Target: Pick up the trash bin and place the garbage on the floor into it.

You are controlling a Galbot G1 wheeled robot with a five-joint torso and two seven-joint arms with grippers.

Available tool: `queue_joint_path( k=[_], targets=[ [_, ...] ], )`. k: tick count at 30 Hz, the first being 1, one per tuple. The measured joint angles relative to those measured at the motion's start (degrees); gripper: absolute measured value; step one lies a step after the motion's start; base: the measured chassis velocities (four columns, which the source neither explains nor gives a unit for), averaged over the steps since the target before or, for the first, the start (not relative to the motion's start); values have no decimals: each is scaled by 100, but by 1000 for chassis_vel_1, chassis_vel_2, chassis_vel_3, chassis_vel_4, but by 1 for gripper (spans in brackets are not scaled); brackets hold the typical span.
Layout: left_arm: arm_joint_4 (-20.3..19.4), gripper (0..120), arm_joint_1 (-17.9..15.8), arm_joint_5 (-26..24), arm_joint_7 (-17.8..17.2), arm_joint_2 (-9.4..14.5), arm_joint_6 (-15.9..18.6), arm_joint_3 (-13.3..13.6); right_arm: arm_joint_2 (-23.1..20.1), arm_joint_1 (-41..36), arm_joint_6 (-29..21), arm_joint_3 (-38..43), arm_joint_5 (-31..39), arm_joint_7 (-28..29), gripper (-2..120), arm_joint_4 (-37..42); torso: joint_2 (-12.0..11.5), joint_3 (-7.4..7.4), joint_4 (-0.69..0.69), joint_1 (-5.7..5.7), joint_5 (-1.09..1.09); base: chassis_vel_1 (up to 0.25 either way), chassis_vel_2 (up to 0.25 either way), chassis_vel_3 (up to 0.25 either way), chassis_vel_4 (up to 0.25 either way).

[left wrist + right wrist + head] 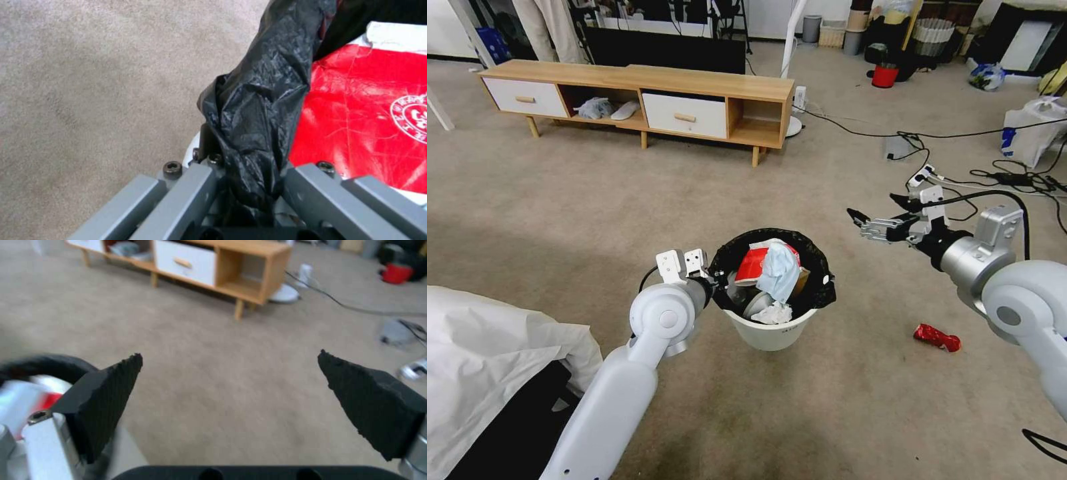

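Observation:
The white trash bin (768, 331) with its black bag over the rim hangs just above the carpet at centre. My left gripper (715, 279) is shut on its near-left rim; the left wrist view shows the black bag (258, 110) pinched between the jaws. Inside lie a red-white packet (752, 265), a light blue mask (778, 270) and a crumpled white tissue (774, 313). A red wrapper (937, 337) lies on the floor to the bin's right. My right gripper (875, 212) hovers open and empty to the right of the bin, above the carpet; its black pads (104, 400) stand wide apart.
A long wooden TV cabinet (640, 100) stands at the back left. Cables and a power strip (994, 177) trail over the floor at the right, near a white shopping bag (1030, 133). A small red bucket (885, 75) sits far back. White cloth (487, 360) covers something at lower left.

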Motion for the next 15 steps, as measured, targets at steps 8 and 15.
queue_joint_path(
  k=[8,15],
  targets=[
    [-21,2,23,5,16,14,0,-28,189,-86,-489,7,205,1152,100,-179,0,0,0,0,0,0,0,0,0],
    [-22,2,10,6,16,10,0,-29,370,-201,-650,-121,488,2223,100,-292,0,0,-1,0,0,0,0,0,0]
  ],
)
